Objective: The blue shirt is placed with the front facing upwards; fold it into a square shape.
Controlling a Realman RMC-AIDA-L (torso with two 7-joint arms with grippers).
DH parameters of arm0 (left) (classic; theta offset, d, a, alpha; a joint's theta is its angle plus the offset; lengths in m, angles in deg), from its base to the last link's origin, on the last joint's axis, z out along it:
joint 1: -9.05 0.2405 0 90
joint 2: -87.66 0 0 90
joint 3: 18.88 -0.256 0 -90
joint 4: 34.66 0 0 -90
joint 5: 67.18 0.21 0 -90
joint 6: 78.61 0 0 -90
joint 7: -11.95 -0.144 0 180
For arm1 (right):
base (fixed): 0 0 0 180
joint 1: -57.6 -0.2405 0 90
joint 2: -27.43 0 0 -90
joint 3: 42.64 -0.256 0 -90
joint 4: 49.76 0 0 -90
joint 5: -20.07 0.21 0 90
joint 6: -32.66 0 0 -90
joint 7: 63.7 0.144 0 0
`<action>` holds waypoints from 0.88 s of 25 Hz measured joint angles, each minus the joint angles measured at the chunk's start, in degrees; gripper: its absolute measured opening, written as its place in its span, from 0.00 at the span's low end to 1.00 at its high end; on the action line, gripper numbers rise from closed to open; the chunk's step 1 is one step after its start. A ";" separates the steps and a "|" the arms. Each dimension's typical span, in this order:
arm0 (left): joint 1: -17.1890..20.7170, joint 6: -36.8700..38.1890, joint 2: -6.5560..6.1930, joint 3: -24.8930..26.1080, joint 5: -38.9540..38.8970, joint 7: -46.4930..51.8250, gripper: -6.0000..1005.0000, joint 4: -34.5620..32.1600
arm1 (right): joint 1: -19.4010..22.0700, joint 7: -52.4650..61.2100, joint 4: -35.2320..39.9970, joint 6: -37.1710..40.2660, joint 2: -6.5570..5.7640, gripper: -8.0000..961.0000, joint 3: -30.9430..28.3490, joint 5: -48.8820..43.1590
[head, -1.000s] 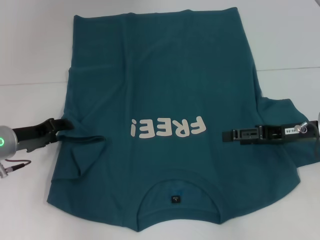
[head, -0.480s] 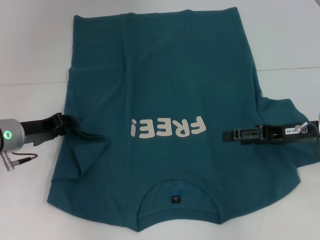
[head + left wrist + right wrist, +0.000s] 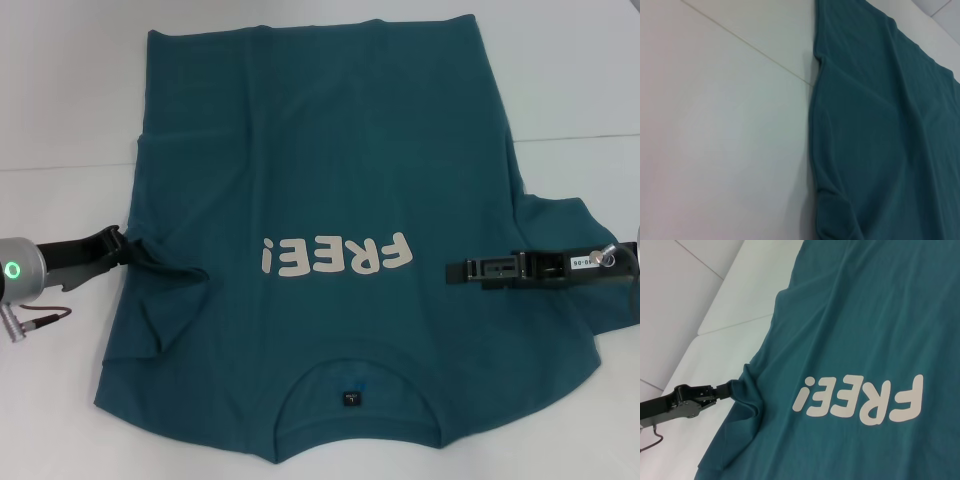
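- At the shirt's left edge, your left gripper (image 3: 128,250) is pinched closed on a bunch of sleeve cloth; the right wrist view shows the fabric gathered at its tips (image 3: 729,389).
- Watch that hold: it takes only a small tuck at the very edge, so a quick pull could, I judge, let the cloth slip out, or drag the whole blue shirt (image 3: 330,180) sideways instead of folding it.
- Across the middle, the shirt lies flat on the white table (image 3: 60,100), front up, with the "FREE!" lettering (image 3: 336,256) reading upside down to you and the neck nearest the robot.
- Over on the right side, your right gripper (image 3: 452,271) is over the cloth just beyond the lettering; it grips nothing, but you cannot tell whether its fingers are parted or whether it touches the cloth.
- If it stays there, a fold drawn from the left may wrinkle against it.
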 joint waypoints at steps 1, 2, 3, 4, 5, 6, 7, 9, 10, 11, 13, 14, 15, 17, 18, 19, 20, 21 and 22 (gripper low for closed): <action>0.03 -0.16 0.00 0.00 0.00 -0.06 0.16 0.00 | 0.02 0.00 0.00 0.00 0.00 0.98 0.00 0.00; 0.08 -0.32 0.01 0.00 0.00 -0.11 0.13 0.02 | 0.07 0.02 0.00 0.01 0.00 0.98 0.00 0.00; 0.10 -0.47 0.03 0.01 0.00 -0.15 0.09 0.09 | 0.10 0.04 0.00 0.02 0.00 0.98 0.00 0.00; 0.14 -0.59 0.04 0.00 0.00 -0.19 0.05 0.16 | 0.12 0.06 0.00 0.05 0.00 0.98 -0.01 0.00; 0.20 -0.68 0.06 0.02 0.00 -0.27 0.02 0.25 | 0.14 0.09 0.00 0.08 0.00 0.98 -0.03 0.00; 0.29 -0.68 0.11 0.17 -0.14 -0.67 0.02 0.35 | 0.16 0.12 0.00 0.10 0.00 0.98 -0.05 0.00; 0.34 -0.59 0.15 0.33 -0.42 -1.18 0.03 0.39 | 0.16 0.16 0.00 0.10 0.00 0.98 -0.06 0.00; 0.42 0.05 0.24 0.74 -1.74 -2.86 0.03 0.44 | 0.17 0.21 0.00 0.08 -0.02 0.98 -0.08 0.00; 0.42 0.48 0.30 0.84 -2.51 -3.67 0.04 0.46 | 0.17 0.24 0.00 0.08 -0.05 0.98 -0.07 0.00; 0.44 1.26 0.36 0.84 -3.94 -4.79 0.04 0.49 | 0.16 0.31 0.00 0.07 -0.07 0.98 -0.06 0.00; 0.49 2.93 0.49 0.83 -7.32 -7.20 0.05 0.51 | 0.09 0.50 0.00 0.06 -0.08 0.98 -0.02 0.00; 0.51 3.54 0.54 0.83 -8.87 -8.23 0.05 0.51 | 0.06 0.58 0.00 0.06 -0.08 0.98 -0.02 0.00; 0.52 3.99 0.58 0.79 -10.30 -9.02 0.06 0.51 | 0.01 0.59 0.00 0.07 -0.09 0.98 -0.01 0.00; 0.33 4.40 0.69 0.59 -12.47 -9.87 0.06 0.51 | -0.06 0.60 0.00 0.07 -0.09 0.98 0.00 0.00; 0.16 4.49 0.80 0.46 -13.23 -10.07 0.07 0.50 | -0.06 0.61 0.00 0.06 -0.09 0.98 0.00 0.00; -0.02 4.49 0.97 0.40 -13.83 -10.31 0.07 0.51 | -0.04 0.60 0.00 0.03 -0.09 0.98 0.00 0.00; -0.18 4.50 1.18 0.38 -14.25 -10.53 0.08 0.50 | -0.02 0.59 0.00 0.00 -0.07 0.98 0.00 0.00; -0.36 4.51 1.36 0.36 -14.63 -10.74 0.08 0.48 | -0.01 0.58 0.00 -0.01 -0.07 0.98 0.00 0.00; -0.65 4.43 1.51 0.35 -14.96 -10.88 0.08 0.48 | -0.01 0.57 0.00 -0.01 -0.07 0.98 0.00 0.00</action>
